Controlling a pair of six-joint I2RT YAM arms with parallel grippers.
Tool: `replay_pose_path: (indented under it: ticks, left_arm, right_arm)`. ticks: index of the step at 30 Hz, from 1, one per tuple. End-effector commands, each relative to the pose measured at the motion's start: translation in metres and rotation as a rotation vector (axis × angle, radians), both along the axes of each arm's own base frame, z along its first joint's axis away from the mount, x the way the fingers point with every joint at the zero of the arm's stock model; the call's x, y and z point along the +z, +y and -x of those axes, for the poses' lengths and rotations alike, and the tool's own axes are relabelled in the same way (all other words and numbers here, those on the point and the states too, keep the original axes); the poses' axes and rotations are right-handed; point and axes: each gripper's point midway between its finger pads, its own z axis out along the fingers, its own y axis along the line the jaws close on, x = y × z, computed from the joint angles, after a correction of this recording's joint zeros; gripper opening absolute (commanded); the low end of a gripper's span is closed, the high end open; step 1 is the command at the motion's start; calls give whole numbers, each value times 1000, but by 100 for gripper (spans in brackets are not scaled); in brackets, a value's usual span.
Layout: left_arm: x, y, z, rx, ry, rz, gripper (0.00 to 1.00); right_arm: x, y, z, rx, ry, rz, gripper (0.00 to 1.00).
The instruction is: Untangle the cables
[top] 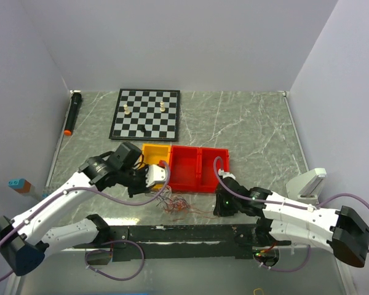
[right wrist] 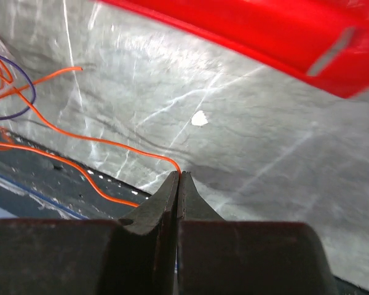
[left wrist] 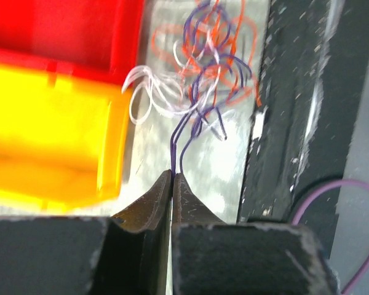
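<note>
A tangle of thin cables (top: 175, 203) in orange, white and bluish-purple lies on the marble table in front of the bins. In the left wrist view my left gripper (left wrist: 173, 175) is shut on a bluish-purple cable (left wrist: 183, 132) that runs up into the tangle (left wrist: 203, 61). In the right wrist view my right gripper (right wrist: 179, 174) is shut on an orange cable (right wrist: 104, 142) that stretches left toward the tangle. In the top view the left gripper (top: 162, 184) is left of the tangle and the right gripper (top: 219, 208) is right of it.
A yellow bin (top: 154, 155) and a red two-part bin (top: 198, 167) stand just behind the tangle. A chessboard (top: 145, 114) with three pieces lies at the back. A black marker (top: 72, 112) lies at far left. A black rail (top: 190, 233) runs along the near edge.
</note>
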Motion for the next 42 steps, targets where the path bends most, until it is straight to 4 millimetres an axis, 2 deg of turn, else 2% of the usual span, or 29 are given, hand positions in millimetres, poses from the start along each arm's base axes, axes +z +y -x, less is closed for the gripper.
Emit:
replay_pose_path:
  ticks: [1, 5, 8, 9, 14, 18, 19, 21, 26, 29, 32, 34, 37, 40, 42]
  left_arm:
    - [-2, 32, 3, 23, -57, -96, 7]
    - [-27, 61, 0, 56, -112, -212, 6]
    - [-42, 81, -2, 73, -157, -282, 5]
    - [-47, 87, -1, 78, -163, -302, 5]
    - [-65, 102, -2, 93, -179, -367, 4]
    - [-85, 117, -5, 91, -205, -445, 4]
    - [-89, 124, -8, 97, -227, -485, 4]
    - [-91, 128, -8, 88, -232, -500, 4]
    - [-94, 136, -10, 88, -247, -546, 4]
    - [-94, 137, -12, 95, -253, -547, 3]
    - [-96, 142, -12, 93, -260, -572, 3]
    - [-99, 150, -14, 98, -281, -609, 3]
    - [-102, 156, -13, 98, -289, -631, 3]
    - [-99, 152, -13, 106, -283, -608, 3]
    - [-93, 147, -16, 123, -288, -580, 3]
  right_arm:
    - [25, -4, -10, -95, -46, -1, 0]
    - [61, 2, -16, -104, -133, -126, 0]
    - [99, -2, -23, -120, -230, -207, 0]
    - [119, -5, -28, -141, -281, -238, 0]
    - [194, -41, -43, -256, -495, -313, 0]
    - [240, -70, -50, -322, -623, -318, 0]
    - [251, -77, -51, -336, -648, -315, 0]
    - [268, -88, -54, -361, -700, -306, 0]
    - [297, -122, -58, -449, -788, -250, 0]
    - [312, -126, -57, -444, -832, -286, 0]
    - [314, -133, -56, -466, -825, -260, 0]
    - [314, -151, -55, -519, -826, -207, 0]
    - [328, -175, -50, -583, -866, -212, 0]
    - [339, -179, -47, -574, -895, -250, 0]
    - [336, -175, -47, -558, -880, -246, 0]
